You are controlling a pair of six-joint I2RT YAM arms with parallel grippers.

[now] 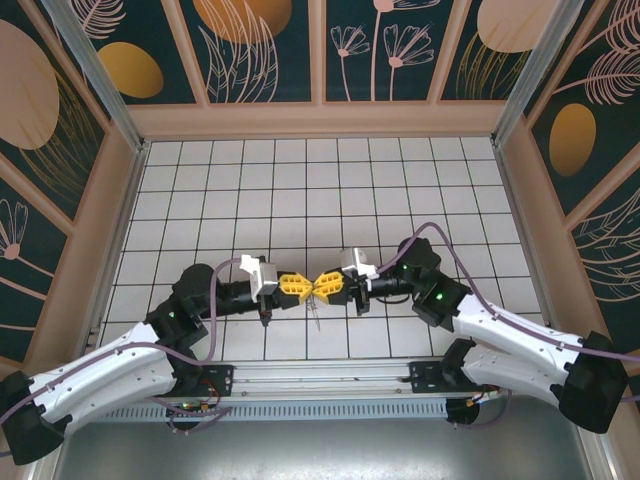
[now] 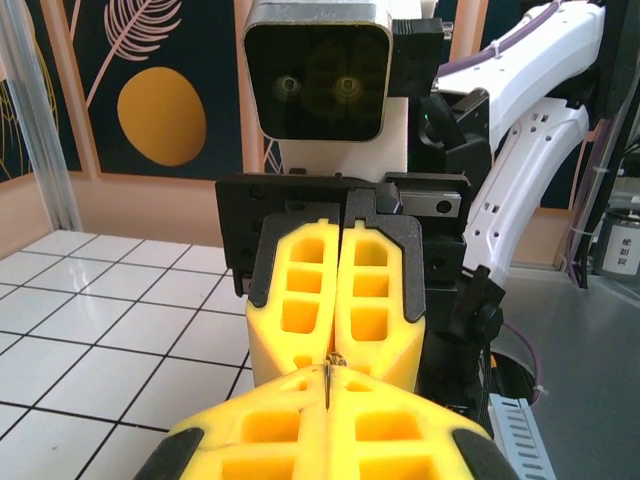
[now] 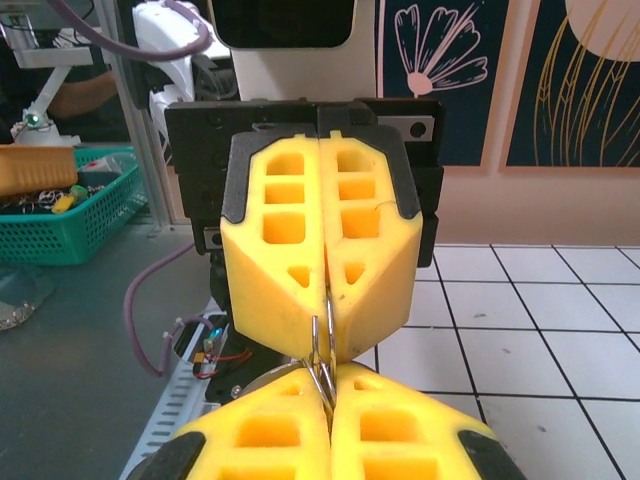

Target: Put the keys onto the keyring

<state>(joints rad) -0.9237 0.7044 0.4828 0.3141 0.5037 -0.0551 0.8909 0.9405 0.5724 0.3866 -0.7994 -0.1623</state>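
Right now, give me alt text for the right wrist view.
Two shut yellow pincers meet tip to tip, the left pincer above, the right pincer below, a thin silvery metal wire piece pinched between their tips. At right a white tiled table, at left a teal plastic basket.

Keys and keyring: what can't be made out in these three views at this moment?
Top external: the left gripper and right gripper meet tip to tip; the hanging sliver below is too small to identify.
Left wrist: a metal edge shows at the shut seam; yellow fingers hide the rest.
Right wrist: both grippers pinch wire loops; key or ring cannot be told, the fingers cover their ends.
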